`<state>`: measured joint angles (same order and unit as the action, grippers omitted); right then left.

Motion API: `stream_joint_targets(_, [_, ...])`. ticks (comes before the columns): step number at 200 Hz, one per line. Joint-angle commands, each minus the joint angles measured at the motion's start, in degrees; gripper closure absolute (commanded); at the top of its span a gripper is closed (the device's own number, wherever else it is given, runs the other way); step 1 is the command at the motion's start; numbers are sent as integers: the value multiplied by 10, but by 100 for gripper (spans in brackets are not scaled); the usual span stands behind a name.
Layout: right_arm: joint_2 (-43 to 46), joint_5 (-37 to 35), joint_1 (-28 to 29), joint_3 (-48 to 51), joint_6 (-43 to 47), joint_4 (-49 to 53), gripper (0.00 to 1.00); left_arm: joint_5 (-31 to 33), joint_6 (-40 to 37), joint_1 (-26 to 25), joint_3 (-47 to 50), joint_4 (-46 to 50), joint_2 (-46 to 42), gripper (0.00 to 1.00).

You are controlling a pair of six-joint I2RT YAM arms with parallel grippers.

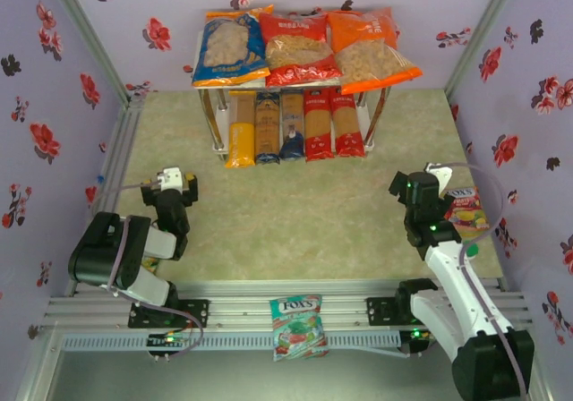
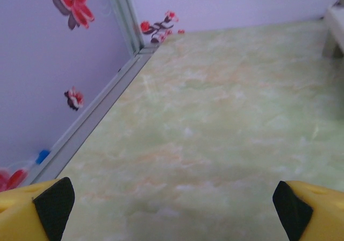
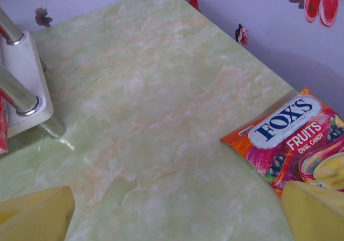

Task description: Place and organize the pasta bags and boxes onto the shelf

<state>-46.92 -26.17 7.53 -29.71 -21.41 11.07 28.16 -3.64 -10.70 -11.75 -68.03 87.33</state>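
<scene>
Green marbled tabletop (image 1: 295,222): the shelf (image 1: 218,149) carries three bags (image 1: 297,50) above five pasta boxes (image 1: 293,125); left gripper (image 2: 172,203) and right gripper (image 3: 177,211) both have their fingers spread apart.

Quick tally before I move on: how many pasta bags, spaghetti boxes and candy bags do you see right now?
Pasta bags, top tier of the shelf: 3
Spaghetti boxes, lower tier: 5
FOX'S candy bags, off the shelf, clearly seen: 2
Total: 10
</scene>
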Motion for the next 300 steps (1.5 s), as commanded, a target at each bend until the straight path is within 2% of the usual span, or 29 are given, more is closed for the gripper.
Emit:
stream_joint_targets(1, [-16, -19, -6, 15, 14, -69, 1, -39, -15, 9, 6, -52, 9, 0])
stream_joint_targets(16, [-29, -22, -7, 22, 21, -103, 1, -80, -12, 25, 3, -64, 34, 0])
stream_joint_targets(49, [-72, -30, -10, 35, 51, -186, 1, -72, -8, 27, -10, -40, 34, 0])
stream_joint_targets(100, [-222, -41, -24, 114, 105, -497, 1, -77, -9, 28, -6, -46, 34, 0])
stream_joint_targets(117, [-244, -55, -27, 127, 114, -537, 1, -78, -9, 27, -6, -47, 34, 0])
stream_joint_targets(141, [-280, -40, -29, 162, 139, -655, 1, -78, -9, 27, -6, -47, 34, 0])
stream_joint_targets(160, [-323, -14, -30, 157, 145, -671, 1, -78, -10, 27, -6, -47, 34, 0])
stream_joint_targets(180, [-391, 11, -29, 151, 166, -742, 1, -78, -9, 28, -6, -46, 34, 0])
stream_joint_targets(205, [-380, 35, -29, 129, 165, -677, 1, -78, -9, 27, -6, -46, 34, 0])
stream_joint_targets(219, [-414, 40, -30, 112, 164, -664, 1, -78, -9, 27, -7, -46, 35, 0])
stream_joint_targets(227, [-446, 27, -32, 90, 168, -691, 1, -79, -9, 27, -7, -45, 35, 0])
stream_joint_targets(240, [-410, 66, -57, 77, 134, -596, 1, -79, -10, 27, -9, -42, 35, 0])
stream_joint_targets(255, [-436, 64, -56, 91, 149, -670, 1, -78, -10, 28, -9, -42, 35, 0])
stream_joint_targets(269, [-416, 66, -56, 80, 141, -614, 1, -78, -9, 27, -9, -42, 35, 0])
stream_joint_targets(285, [-429, 63, -55, 90, 149, -655, 1, -78, -9, 28, -9, -41, 35, 0])
stream_joint_targets(300, [-418, 64, -55, 84, 144, -626, 1, -78, -10, 27, -9, -41, 35, 0])
